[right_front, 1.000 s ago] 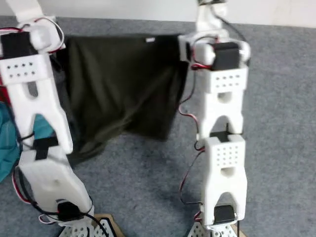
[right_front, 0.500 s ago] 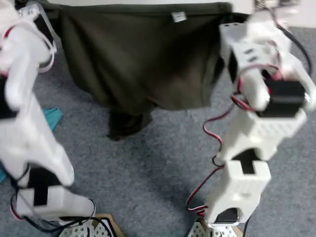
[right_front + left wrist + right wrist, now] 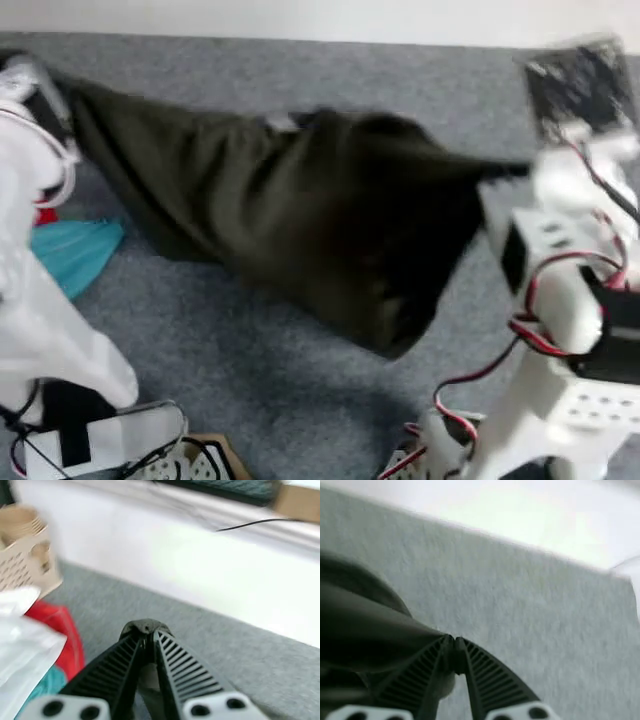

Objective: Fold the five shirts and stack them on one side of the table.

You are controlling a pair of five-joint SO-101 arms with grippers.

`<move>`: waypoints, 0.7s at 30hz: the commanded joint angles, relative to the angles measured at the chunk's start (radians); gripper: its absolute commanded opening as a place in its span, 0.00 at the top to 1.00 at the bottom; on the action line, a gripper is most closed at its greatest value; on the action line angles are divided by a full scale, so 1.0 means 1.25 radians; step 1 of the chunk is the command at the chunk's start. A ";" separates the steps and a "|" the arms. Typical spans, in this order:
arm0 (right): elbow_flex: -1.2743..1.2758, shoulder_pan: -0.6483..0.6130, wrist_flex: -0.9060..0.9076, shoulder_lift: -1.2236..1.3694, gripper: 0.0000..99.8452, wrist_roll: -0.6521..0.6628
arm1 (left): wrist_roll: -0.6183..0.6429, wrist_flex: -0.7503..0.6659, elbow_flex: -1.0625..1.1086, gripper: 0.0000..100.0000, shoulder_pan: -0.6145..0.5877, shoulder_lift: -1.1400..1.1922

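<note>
A dark olive shirt (image 3: pixel 330 210) hangs stretched above the grey table, running from far left to the right. My left gripper (image 3: pixel 148 632) is shut on one end of it, and a bit of the cloth (image 3: pixel 148 680) shows between the fingers. In the high view that gripper (image 3: pixel 45 90) is at the far left. My right gripper (image 3: pixel 451 647) is shut on the other end, where the dark shirt (image 3: pixel 365 630) pulls away in taut folds. Seen from above, this gripper (image 3: pixel 510 172) is at the right.
A teal shirt (image 3: pixel 70 250) and a bit of red cloth (image 3: pixel 45 215) lie at the table's left edge. The left wrist view shows the red cloth (image 3: pixel 62 630), white cloth (image 3: pixel 20 645) and a beige basket (image 3: pixel 25 555) beside a white wall. Bare grey table (image 3: pixel 250 350) lies in front.
Both arms have swung up and apart with the dark shirt. It no longer hangs flat at the back but is pulled out long and slanted between the grippers.
</note>
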 commanded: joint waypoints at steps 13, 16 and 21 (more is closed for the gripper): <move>0.191 0.051 -0.035 -0.067 0.99 0.007 | 0.002 0.000 0.274 0.99 0.015 -0.177; 0.240 -0.074 -0.008 -0.071 0.99 -0.039 | 0.002 0.000 0.300 0.99 0.015 -0.187; 0.360 -0.336 -0.003 -0.072 0.99 -0.120 | 0.001 0.000 0.364 0.99 0.008 -0.187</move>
